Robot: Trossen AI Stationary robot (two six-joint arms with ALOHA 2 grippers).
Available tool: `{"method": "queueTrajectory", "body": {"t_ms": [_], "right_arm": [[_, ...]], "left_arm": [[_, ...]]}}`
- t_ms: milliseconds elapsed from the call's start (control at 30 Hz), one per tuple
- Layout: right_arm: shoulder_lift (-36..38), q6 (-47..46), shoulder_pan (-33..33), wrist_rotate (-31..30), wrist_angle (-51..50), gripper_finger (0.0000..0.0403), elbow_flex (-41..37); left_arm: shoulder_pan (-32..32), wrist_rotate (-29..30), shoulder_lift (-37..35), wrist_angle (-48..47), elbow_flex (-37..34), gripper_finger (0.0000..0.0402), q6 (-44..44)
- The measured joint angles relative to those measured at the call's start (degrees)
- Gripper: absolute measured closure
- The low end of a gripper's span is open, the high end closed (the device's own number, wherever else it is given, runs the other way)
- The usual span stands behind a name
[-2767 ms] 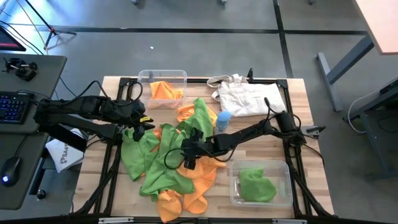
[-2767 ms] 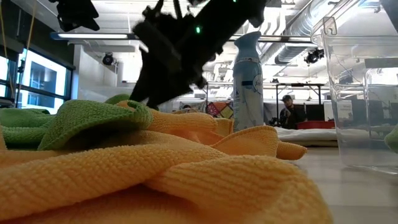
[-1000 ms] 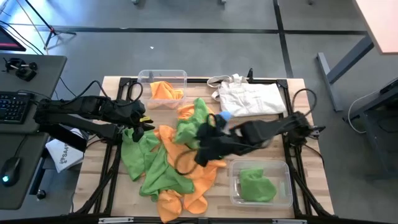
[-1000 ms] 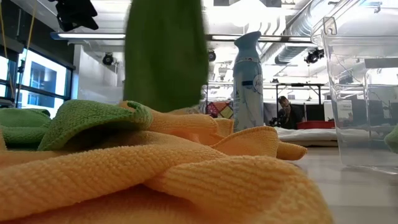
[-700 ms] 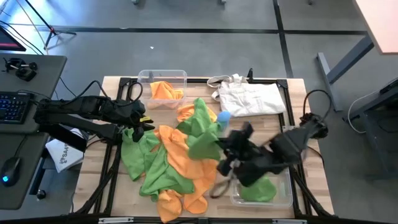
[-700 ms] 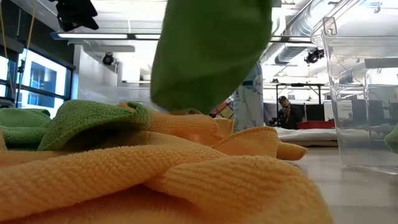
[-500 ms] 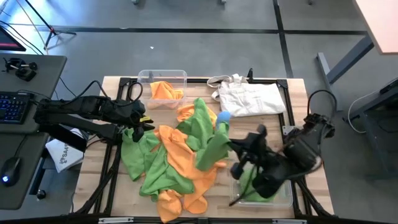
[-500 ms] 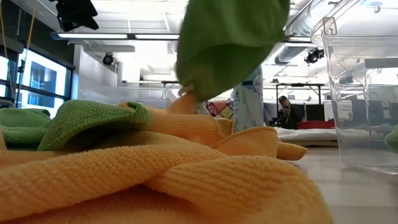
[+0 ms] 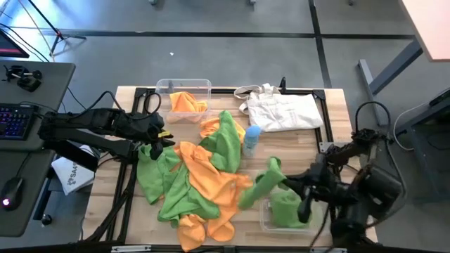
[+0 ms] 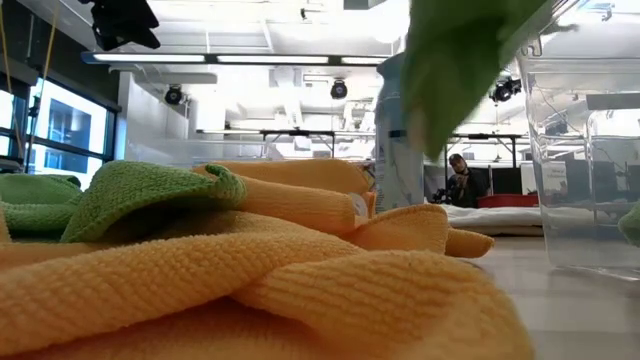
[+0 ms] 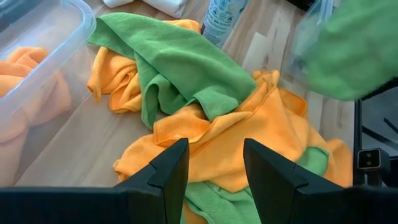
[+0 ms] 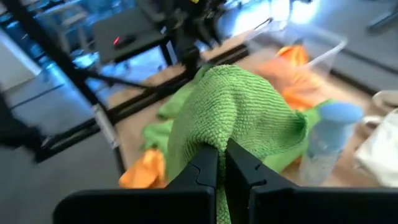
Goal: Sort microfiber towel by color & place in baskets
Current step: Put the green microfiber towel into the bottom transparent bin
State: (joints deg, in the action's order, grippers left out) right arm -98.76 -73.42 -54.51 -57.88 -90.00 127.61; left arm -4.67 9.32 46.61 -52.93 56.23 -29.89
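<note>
Orange and green microfiber towels lie in a heap (image 9: 200, 179) in the middle of the table. My right gripper (image 9: 285, 183) is shut on one green towel (image 9: 259, 186), held in the air at the left edge of the near right basket (image 9: 320, 190), which has a green towel (image 9: 290, 211) in it. The far basket (image 9: 184, 90) holds orange towels. My left gripper (image 11: 214, 165) hovers open over the left side of the heap. My right gripper pinches a bunched fold of the green towel (image 12: 231, 127) between its two shut fingers (image 12: 205, 171). The fingers point roughly toward the table's left. The cloth drapes over and around the fingertips and hangs slack, lifted clear of the heap (image 10: 455, 70).
A light-blue bottle (image 9: 251, 139) stands just right of the heap, close to the carried towel. A white tote bag (image 9: 281, 112) lies at the far right. Dark frame rails run along the table's edges. A desk with a keyboard (image 9: 15, 119) is at the left.
My right gripper has swung from the middle of the heap toward the table's near right, to the near right basket, and has closed. The green towel has been pulled off the heap, lifted clear and now trails from the fingers. The heap's orange towels stay put.
</note>
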Motion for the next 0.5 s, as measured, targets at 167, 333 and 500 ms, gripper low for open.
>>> {"method": "queueTrajectory", "body": {"t_ms": [167, 333, 500], "right_arm": [[2.2, 0.2, -2.3, 8.5, 0.0, 0.0403, 0.0], [3.2, 1.0, -1.9, 18.3, 0.0, 0.0403, 0.0], [5.9, 0.0, -0.8, 29.1, 0.1, 0.0403, -7.8]], "left_arm": [[0.0, 0.2, 0.0, 0.0, 0.0, 0.0259, 0.0], [0.0, 0.3, 0.0, 0.0, 0.0, 0.0259, -1.9], [0.0, 0.3, 0.0, 0.0, 0.0, 0.0259, -5.2]]}}
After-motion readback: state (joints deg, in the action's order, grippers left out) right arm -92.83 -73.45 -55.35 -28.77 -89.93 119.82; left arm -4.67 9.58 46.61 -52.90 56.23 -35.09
